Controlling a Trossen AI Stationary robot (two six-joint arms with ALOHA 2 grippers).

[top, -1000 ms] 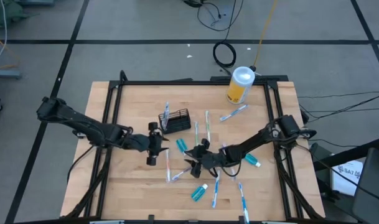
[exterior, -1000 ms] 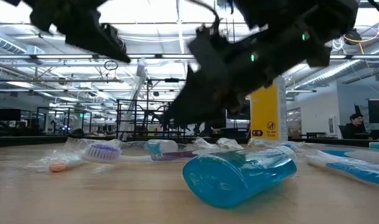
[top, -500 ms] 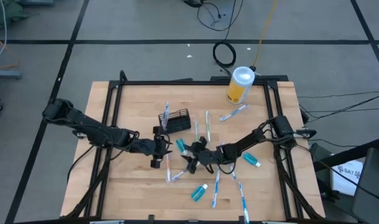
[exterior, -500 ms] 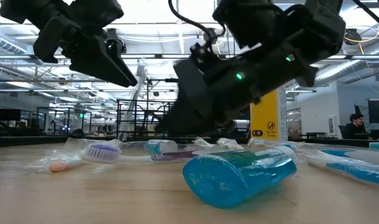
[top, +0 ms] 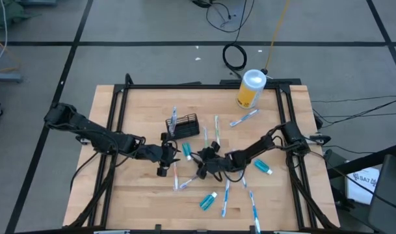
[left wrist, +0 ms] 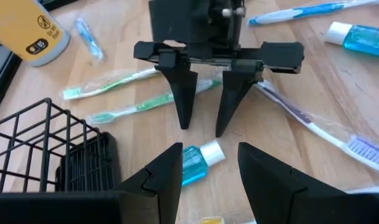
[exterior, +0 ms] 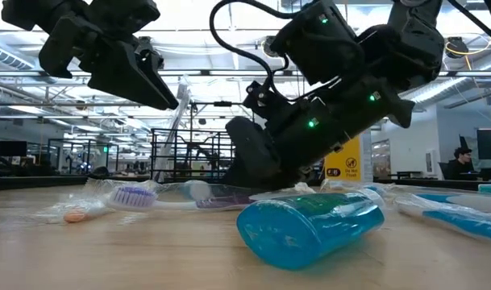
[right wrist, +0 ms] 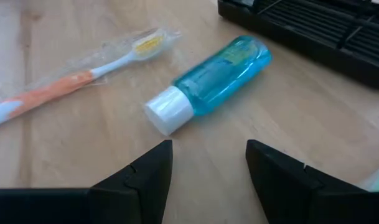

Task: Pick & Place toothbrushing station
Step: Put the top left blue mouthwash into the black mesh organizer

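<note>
Tabletop [top: 139, 110] littered with toothbrushes and tubes. Black wire caddy [top: 184, 126] sits toward the far side of centre, just beyond the action. I have the right pincer [top: 202, 164] low over a teal toothpaste tube [right wrist: 208, 82] lying flat near the caddy, jaws spread, gripping nothing. Left pincer [top: 162, 153] hovers just beside, facing it, jaws parted, empty too. I judge this the reach-to-pick step. Next: advance right, straddle the tube's body, close, lift, carry to caddy.

Caddy [right wrist: 313, 25] cut off by frame edge, orange toothbrush [right wrist: 65, 81] handle cropped — wrapper blurred
</note>
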